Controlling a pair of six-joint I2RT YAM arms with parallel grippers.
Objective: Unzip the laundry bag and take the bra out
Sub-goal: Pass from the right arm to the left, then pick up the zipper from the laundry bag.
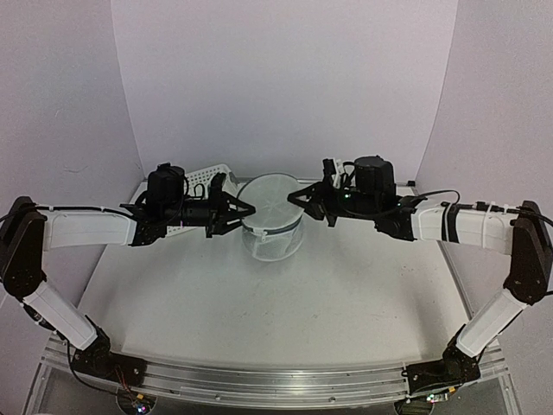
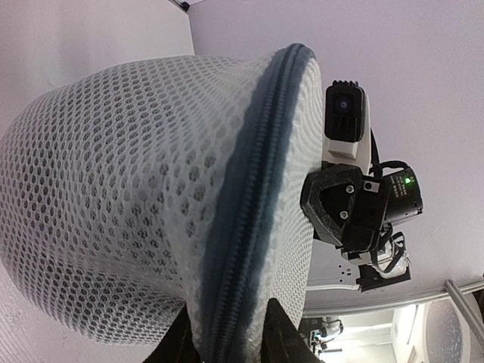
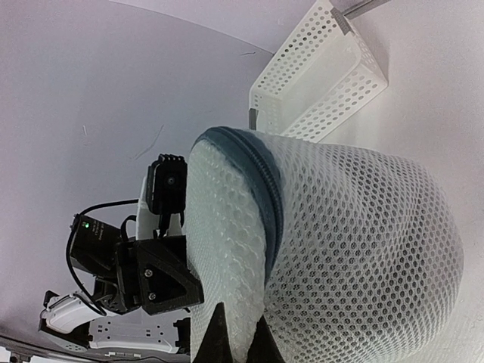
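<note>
Laundry bag (image 1: 273, 226) stands upright at the middle of the table (image 1: 259, 328) in the top view, a white mesh drum with its flat round end facing up, caught between the two grippers. The left gripper (image 1: 251, 210) meets its upper left rim and the right gripper (image 1: 294, 198) its upper right rim, the fingers of the right one drawn in to a point on the mesh. Both arms rise from their bases and bend at elbows out by the table's side edges. Their white forearms run roughly level inward, so the grippers face each other across the bag. A white perforated basket (image 1: 206, 175) lies behind the left gripper, near the bag.

From the left wrist, the bag (image 2: 136, 204) fills most of the frame. Its dark grey zip (image 2: 253, 174), teeth meshed along the stretch that shows, runs down into the left gripper (image 2: 229, 318). The fingers (image 2: 286, 336) sit one on each side of that zipped seam, closing on it. Past the bag the right wrist camera (image 2: 345, 112) looks back, with a green light (image 2: 407, 180) lit below it.

From the right wrist, the right gripper (image 3: 238, 333) has its fingers (image 3: 215, 340) pinched tight on a thin fold of mesh beside the zip (image 3: 265, 189). The bag (image 3: 363, 242) bulges to the right and the basket (image 3: 318, 83) lies beyond it. The left wrist camera (image 3: 166, 185) and a green light (image 3: 85, 224) show at the left.
</note>
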